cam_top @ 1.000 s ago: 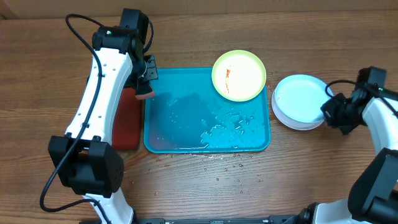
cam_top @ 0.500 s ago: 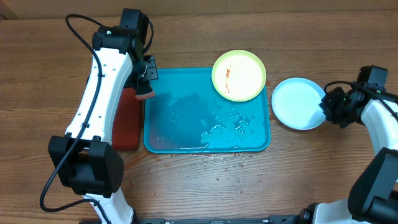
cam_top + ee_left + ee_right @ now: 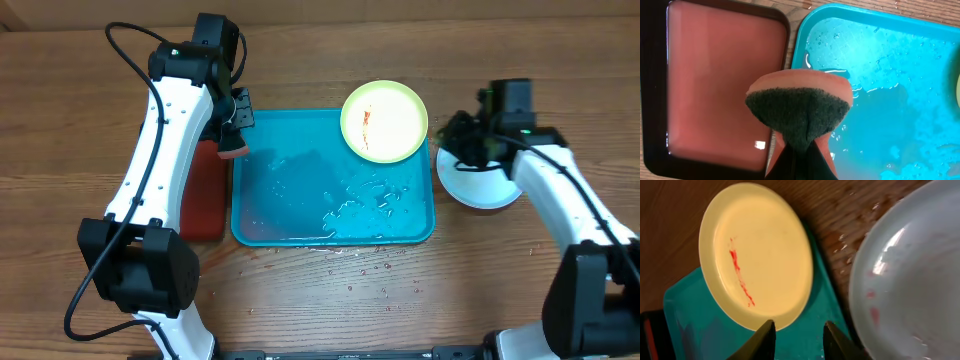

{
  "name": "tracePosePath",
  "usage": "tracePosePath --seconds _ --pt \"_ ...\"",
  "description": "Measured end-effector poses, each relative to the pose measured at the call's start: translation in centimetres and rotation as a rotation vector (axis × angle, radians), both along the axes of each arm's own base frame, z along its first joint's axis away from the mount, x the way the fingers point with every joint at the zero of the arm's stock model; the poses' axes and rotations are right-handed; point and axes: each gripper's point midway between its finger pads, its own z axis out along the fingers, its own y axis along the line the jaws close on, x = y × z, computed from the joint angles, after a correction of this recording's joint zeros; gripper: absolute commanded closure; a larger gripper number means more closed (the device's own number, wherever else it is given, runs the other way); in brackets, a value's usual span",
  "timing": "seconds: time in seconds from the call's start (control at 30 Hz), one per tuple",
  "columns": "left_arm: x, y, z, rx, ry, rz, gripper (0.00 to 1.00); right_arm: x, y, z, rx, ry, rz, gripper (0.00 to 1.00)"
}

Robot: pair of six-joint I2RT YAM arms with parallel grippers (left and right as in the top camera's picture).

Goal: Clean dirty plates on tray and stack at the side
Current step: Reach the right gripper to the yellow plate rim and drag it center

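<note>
1. right gripper (image 3: 447, 140) has swung in from the outer edge of the pale plate (image 3: 487, 190) and now hangs over the gap between it and the lime-green-rimmed plate (image 3: 384, 120); the left arm has not shifted.
2. left gripper (image 3: 235, 138) is clamped on a sponge (image 3: 232, 153), poised over the line where the red tray (image 3: 205, 200) meets the turquoise tray (image 3: 290, 205).
3. only the left wrist view shows the sponge (image 3: 799, 107) squeezed into a fan, dark scrub face up, and wet film on both the red tray (image 3: 715, 85) and the turquoise tray (image 3: 890, 75).
4. only the right wrist view shows the right gripper (image 3: 800, 340) with its fingers (image 3: 765, 340) moderately apart and nothing between them, over the turquoise tray's (image 3: 700, 330) corner.
5. that view also shows a red smear (image 3: 741, 277) across the lime-green-rimmed plate (image 3: 757, 255) and faint pink marks on the pale plate (image 3: 910, 280).
6. the green-rimmed plate sits in the tray's far right corner, overhanging the rim.
7. the pale plate lies on bare wood just beside the tray's right edge; whether another lies beneath it cannot be told.
8. open wood lies near and far of both trays, and the tray's middle is bare water.
</note>
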Motion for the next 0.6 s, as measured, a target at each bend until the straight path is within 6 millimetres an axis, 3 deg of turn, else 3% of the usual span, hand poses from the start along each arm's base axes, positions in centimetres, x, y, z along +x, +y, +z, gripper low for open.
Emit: tracePosePath --seconds 0.23,0.33,0.6 --pt "0.4 -0.1 0.1 -0.002 -0.015 0.0 0.96 0.6 3.4 -5.0 -0.034 0.066 0.026 0.66" --pt "0.4 -0.1 0.1 -0.002 -0.015 0.0 0.96 0.4 4.3 -6.6 -0.053 0.095 0.025 0.71" --pt "0.4 -0.1 0.1 -0.002 -0.015 0.0 0.96 -0.3 5.6 -7.5 -0.077 0.117 0.043 0.82"
